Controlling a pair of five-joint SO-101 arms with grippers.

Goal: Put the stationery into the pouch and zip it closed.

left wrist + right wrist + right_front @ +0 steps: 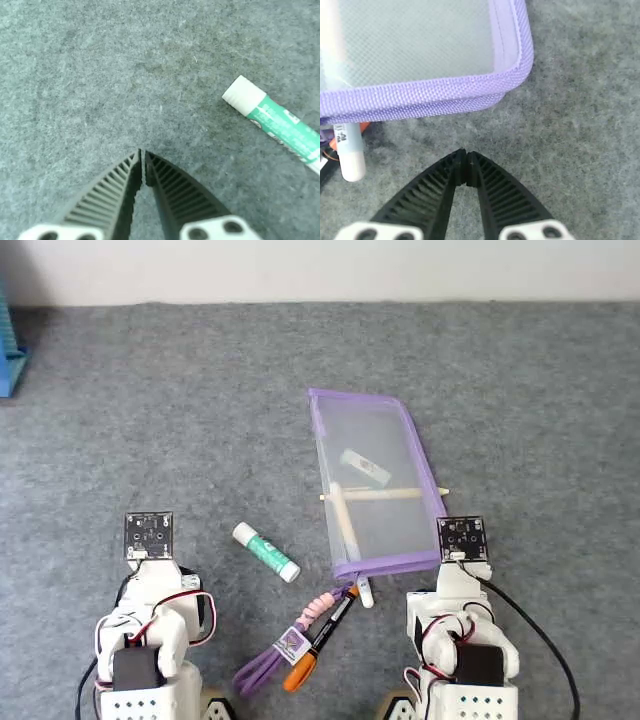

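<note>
1. Glue stick [266,552] lay low-centre of high view, long axis upper left to lower right, nearer left gripper [142,165] than right gripper [466,167].
2. Left gripper was closed, empty, glue stick just ahead & apart.
3. Right gripper was closed, empty, by lower right corner of pouch [385,435], centre-right.

Left arm [150,625]: shell was white, motors black; red, black and white cables looped beside it. Right arm [462,640]: likewise, plus one long black cable. Each bore a square black board [149,536]. Left gripper [142,155], right gripper [466,156]: black ribbed fingers [110,192], white screw-holed bases.
</note>
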